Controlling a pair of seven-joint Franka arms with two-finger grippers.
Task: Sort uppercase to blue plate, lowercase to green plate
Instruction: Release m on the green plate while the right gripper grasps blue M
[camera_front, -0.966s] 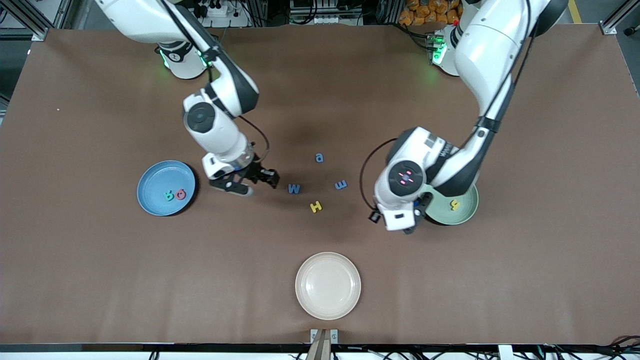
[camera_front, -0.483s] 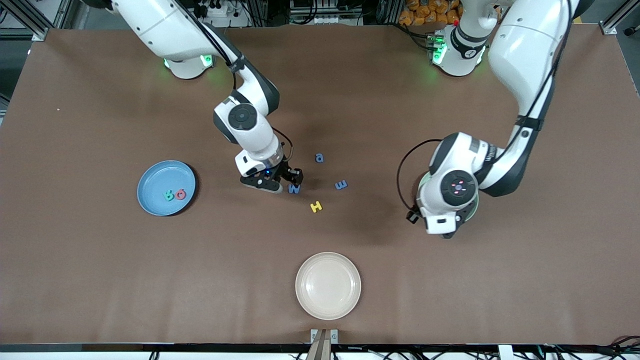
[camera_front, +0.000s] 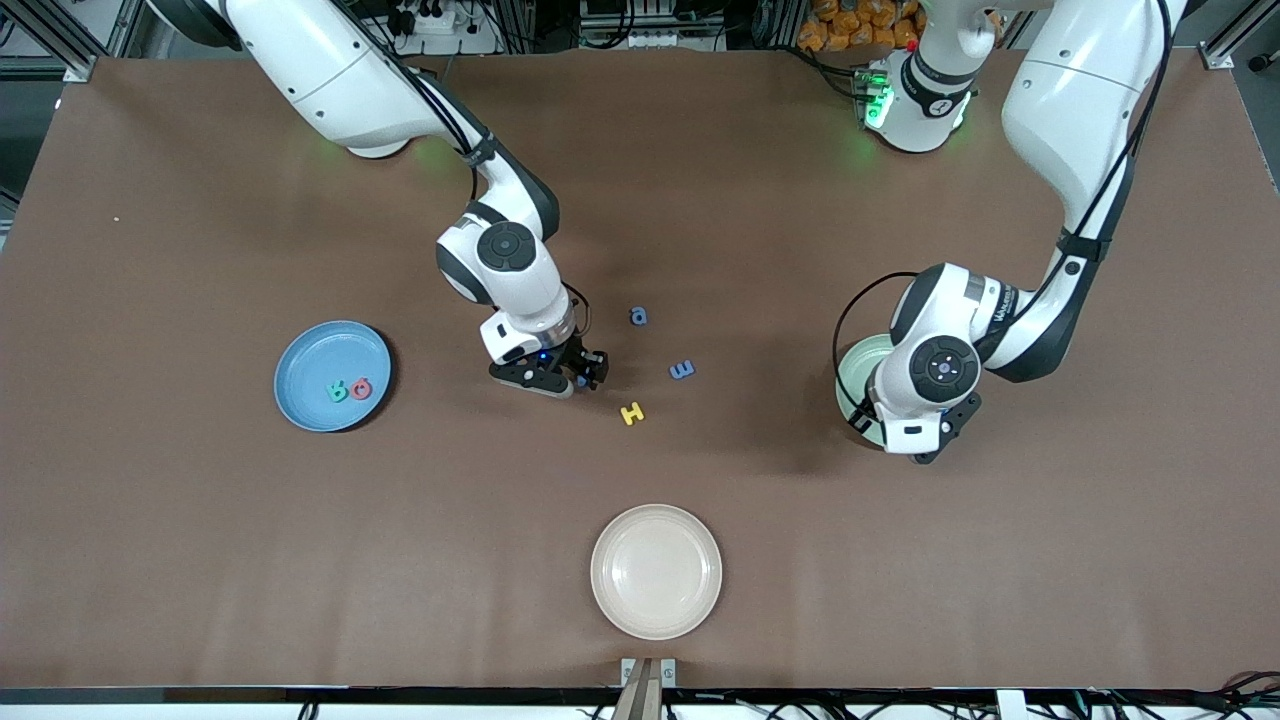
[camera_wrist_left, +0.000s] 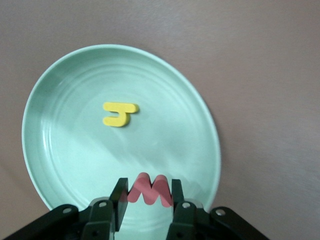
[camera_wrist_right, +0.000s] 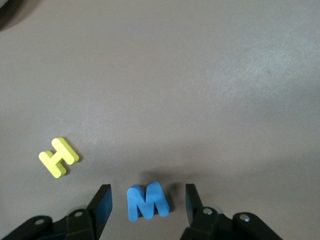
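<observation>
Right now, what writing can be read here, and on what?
"H": yellow foam letter on the table.
"W": blue capital inside the open right gripper.
"w": small red letter held by left gripper over green plate.
"h": yellow letter in green plate.
"a", "m": small blue letters on table.
Teal letter, round red letter in blue plate, left arm's print: too small.

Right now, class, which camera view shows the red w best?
The left wrist view: the red w sits gripped between the left gripper's fingers, over the green plate. In the front view the left arm hides it. The right wrist view does not show it.
</observation>
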